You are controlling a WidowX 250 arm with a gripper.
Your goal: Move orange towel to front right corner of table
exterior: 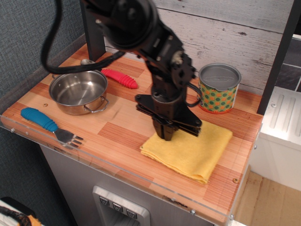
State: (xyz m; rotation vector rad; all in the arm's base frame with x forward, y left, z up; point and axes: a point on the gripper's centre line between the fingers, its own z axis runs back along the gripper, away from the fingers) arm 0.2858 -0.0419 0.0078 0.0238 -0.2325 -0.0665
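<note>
The orange towel (193, 150), a folded yellow-orange cloth, lies flat on the table (117, 132) toward the front right, short of the corner. My black gripper (165, 134) points straight down onto the towel's back left part. Its fingers are pressed together on the cloth and appear shut on it; the fingertips sink into the fabric, so the pinch itself is hidden.
A steel pot (78, 91) stands at the left. A blue-handled fork (47, 123) lies at the front left edge. A red-handled utensil (120, 78) lies behind the pot. A green and orange tin can (218, 88) stands at the back right, close behind the towel.
</note>
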